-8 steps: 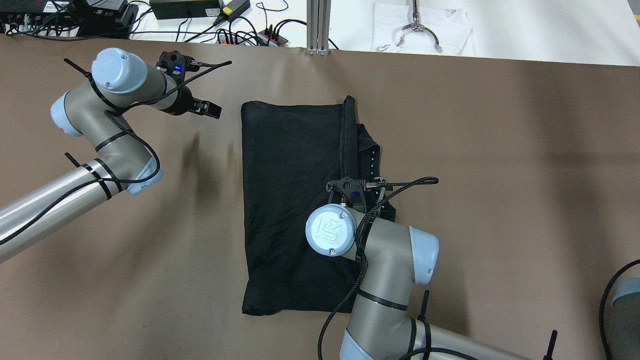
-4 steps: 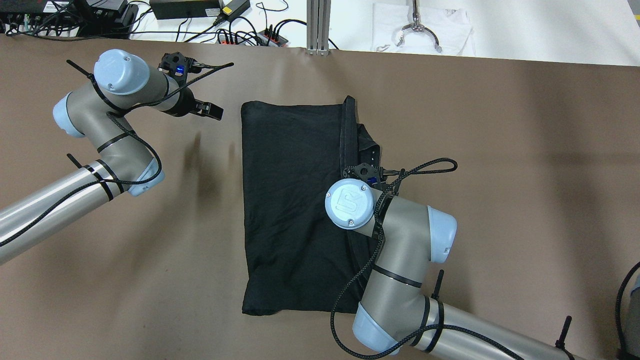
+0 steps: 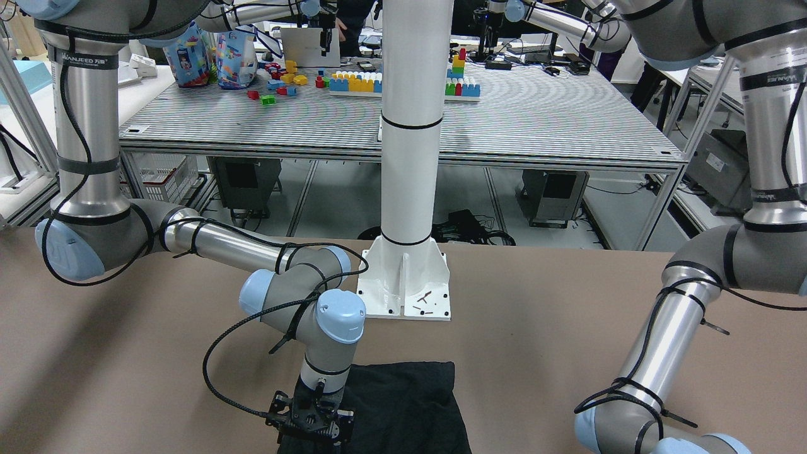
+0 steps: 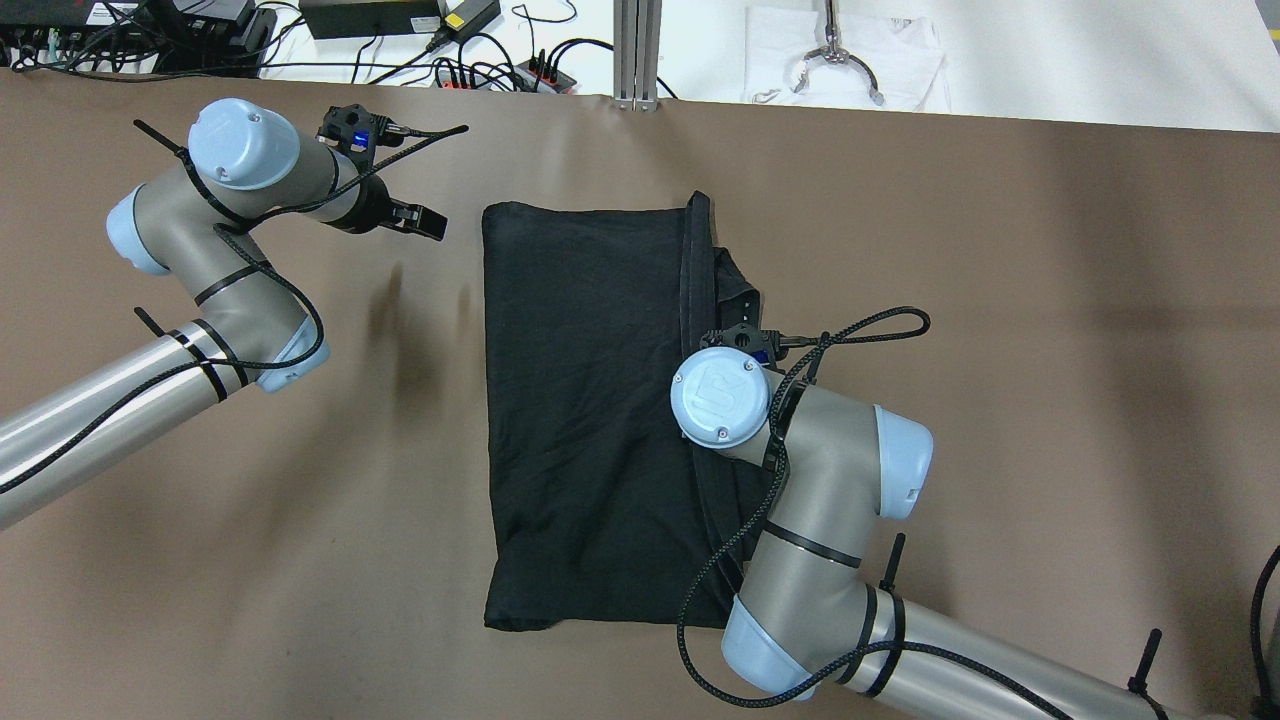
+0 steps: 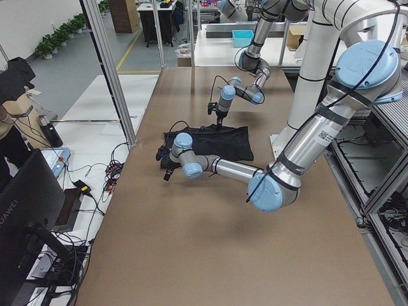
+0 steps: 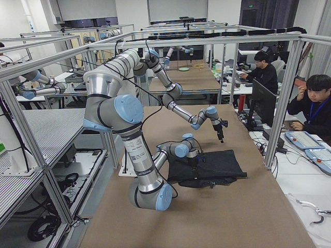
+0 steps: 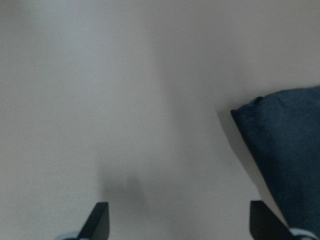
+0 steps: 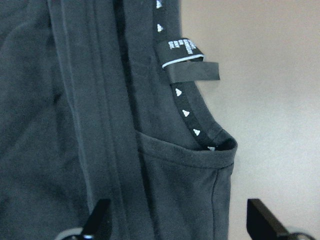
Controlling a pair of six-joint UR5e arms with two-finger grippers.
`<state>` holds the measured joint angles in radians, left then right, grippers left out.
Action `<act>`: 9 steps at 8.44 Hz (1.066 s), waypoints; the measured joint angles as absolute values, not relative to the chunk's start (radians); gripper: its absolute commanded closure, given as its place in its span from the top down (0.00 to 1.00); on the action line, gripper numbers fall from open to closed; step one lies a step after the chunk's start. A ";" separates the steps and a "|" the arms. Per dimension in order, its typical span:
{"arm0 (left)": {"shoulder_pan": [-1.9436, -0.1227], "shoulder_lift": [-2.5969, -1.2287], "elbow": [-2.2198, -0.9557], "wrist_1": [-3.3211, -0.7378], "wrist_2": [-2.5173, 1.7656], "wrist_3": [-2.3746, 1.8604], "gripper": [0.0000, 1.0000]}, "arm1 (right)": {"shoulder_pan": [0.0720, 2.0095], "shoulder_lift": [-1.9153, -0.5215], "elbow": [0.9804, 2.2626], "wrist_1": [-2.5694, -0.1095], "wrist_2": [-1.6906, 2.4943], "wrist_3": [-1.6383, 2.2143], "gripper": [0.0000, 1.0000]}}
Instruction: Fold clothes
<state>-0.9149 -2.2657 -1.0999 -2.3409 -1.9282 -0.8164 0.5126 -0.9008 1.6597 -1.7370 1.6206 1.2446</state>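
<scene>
Black clothes, folded into a rough rectangle, lie flat near the middle of the brown table, long sides running from the far edge toward the robot's edge. A neckline with a small label protrudes along the right long side. Right gripper: fingers spread, pointing down over that neckline, one finger above fabric, the other above bare table, nothing held. Left gripper: fingers spread, empty, hovering over bare table just beside the far left corner of the clothes. White pillar stands bolted at the robot's edge.
</scene>
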 measured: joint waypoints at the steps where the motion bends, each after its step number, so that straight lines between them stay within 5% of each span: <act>1: -0.915 -2.266 -1.100 -2.341 -1.928 -0.817 1.00 | 0.511 -0.889 1.667 -1.738 1.626 1.259 0.95; 9: -0.914 -2.271 -1.098 -2.339 -1.928 -0.816 1.00 | 0.479 -0.835 1.538 -1.735 1.633 1.035 0.95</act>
